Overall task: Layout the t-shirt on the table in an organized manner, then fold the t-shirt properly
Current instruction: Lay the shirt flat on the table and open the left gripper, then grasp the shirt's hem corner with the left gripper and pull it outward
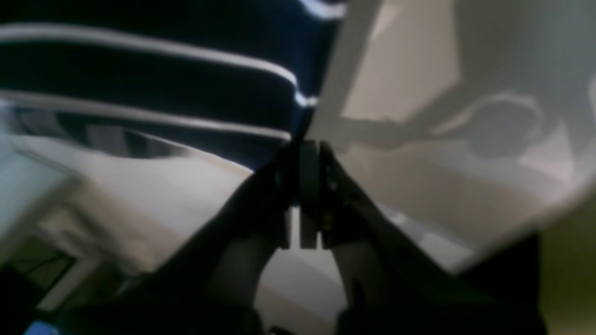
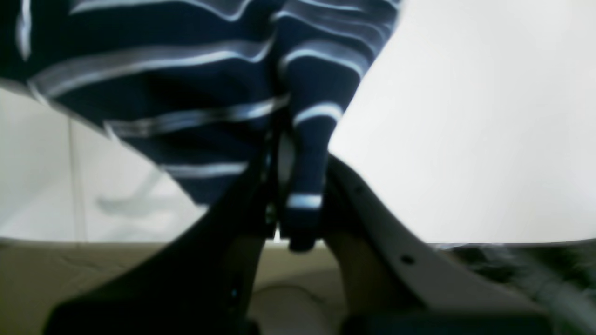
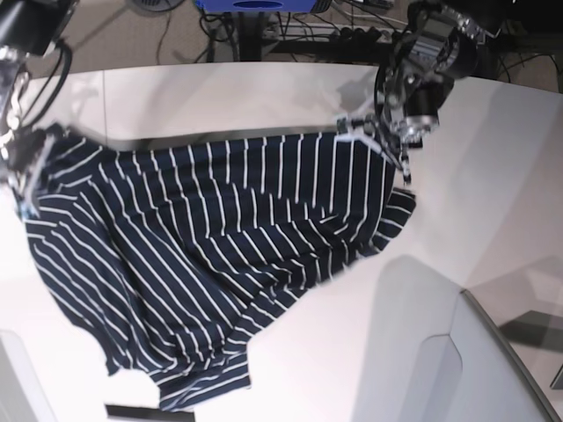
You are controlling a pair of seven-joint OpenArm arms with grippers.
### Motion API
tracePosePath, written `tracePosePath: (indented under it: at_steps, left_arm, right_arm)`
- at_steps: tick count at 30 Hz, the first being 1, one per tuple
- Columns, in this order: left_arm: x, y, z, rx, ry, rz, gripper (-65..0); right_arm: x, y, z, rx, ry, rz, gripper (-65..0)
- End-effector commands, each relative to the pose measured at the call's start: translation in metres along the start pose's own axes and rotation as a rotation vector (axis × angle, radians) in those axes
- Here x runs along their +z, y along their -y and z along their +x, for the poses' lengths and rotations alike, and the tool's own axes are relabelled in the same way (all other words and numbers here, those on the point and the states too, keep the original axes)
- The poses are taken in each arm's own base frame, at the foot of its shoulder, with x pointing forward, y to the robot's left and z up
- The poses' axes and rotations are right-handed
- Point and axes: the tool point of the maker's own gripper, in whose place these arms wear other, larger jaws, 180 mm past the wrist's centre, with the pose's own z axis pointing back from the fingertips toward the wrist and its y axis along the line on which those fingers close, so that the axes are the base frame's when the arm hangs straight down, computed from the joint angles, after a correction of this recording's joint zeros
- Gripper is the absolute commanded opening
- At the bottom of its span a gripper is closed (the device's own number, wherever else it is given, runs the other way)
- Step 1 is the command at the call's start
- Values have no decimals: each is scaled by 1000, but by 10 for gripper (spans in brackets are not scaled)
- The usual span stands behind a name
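Nearest in the base view, at six o'clock, the hem of the shirt bunches near the front edge of the white surface. From there the striped cloth spreads up and outward, rumpled, its stripes running at odd angles, with most of its bulk left of centre.

The left tool sits at about two o'clock, its jaws together on the shirt's upper right corner, so the cloth is pulled up there into a point. Below that corner a sleeve flap lies at about three o'clock. From the left wrist view the jaws are pressed tight, with a thin edge of navy cloth pinched at their tips.

The right tool is at nine o'clock, at the far left edge, clamped on the shirt's opposite corner. The right wrist view shows a fold of striped cloth caught between the two fingers and hanging through them.

Between the two tools the shirt's top edge runs nearly straight, across the surface's thin seam line.

A grey panel sits at four to five o'clock, clear of the shirt. Beyond the far edge, at twelve o'clock, are cables and a blue box on the floor.
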Motion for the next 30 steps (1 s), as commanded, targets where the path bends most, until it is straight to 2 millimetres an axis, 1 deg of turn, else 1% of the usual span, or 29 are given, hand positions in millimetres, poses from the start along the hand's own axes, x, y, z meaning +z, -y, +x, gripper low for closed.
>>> tracePosePath:
  at_steps: [1, 3, 4, 5, 7, 8, 10, 11, 12, 14, 17, 18, 19, 20, 21, 23, 26, 30]
  left_arm:
    - [0, -8, -11, -1, -30, 24, -650]
    - [-7, 11, -19, -8, -56, -24, -650]
    - [-10, 18, -22, -8, -65, -45, -650]
    - [-13, 23, -24, -7, -72, -61, -650]
    - [-14, 23, -24, -3, -74, -63, -650]
    - [-14, 21, -23, -1, -72, -61, -650]
    - [-10, 15, -14, 11, -48, -43, -650]
    - [-8, 10, -13, 33, -40, -31, -650]
    - [-4, 4, -10, 60, -27, -16, -650]
    - [4, -9, 1, 143, 31, 3, -650]
    - [20, -32, 8, 297, 151, 16, -650]
    - [25, -38, 10, 343, 191, 15, -650]
    - [30, -45, 11, 398, 237, 15, -650]
    - [36, -52, 10, 455, 278, 16, -640]
    - [41, -59, 8, 512, 317, 18, -576]
    - [51, -71, 2, 600, 378, 29, -505]
    - [67, -87, -6, 670, 466, 41, -485]
    - [80, -92, -5, 699, 570, -8, -484]
  right_arm:
    - [5, 19, -4, -16, -13, -48, -630]
    - [2, 11, -10, -29, -24, -32, -630]
    - [1, 7, -15, -26, -32, -24, -630]
    - [0, 4, -15, -22, -25, -16, -629]
    - [-1, 0, -13, -22, -8, -10, -621]
    - [-4, -4, -14, -30, -11, 3, -620]
    - [-6, -7, -16, -37, -18, 13, -617]
    - [-7, -9, -17, -38, -21, 19, -596]
    - [-8, -11, -17, -39, -23, 23, -564]
    - [-9, -13, -19, -40, -28, 29, -459]
    - [-8, -13, -18, -40, -21, 27, -248]
    - [-8, -13, -18, -42, -20, 27, -194]
    - [-7, -12, -17, -42, -15, 26, -150]
    - [-6, -11, -15, -41, -9, 21, -129]
    - [-3, -9, -13, -40, 0, 13, -128]
    - [3, -5, -7, -36, 20, -8, -128]
    - [16, -6, 0, -33, 62, -33, -123]
    - [34, -8, 11, -34, 120, -64, -123]
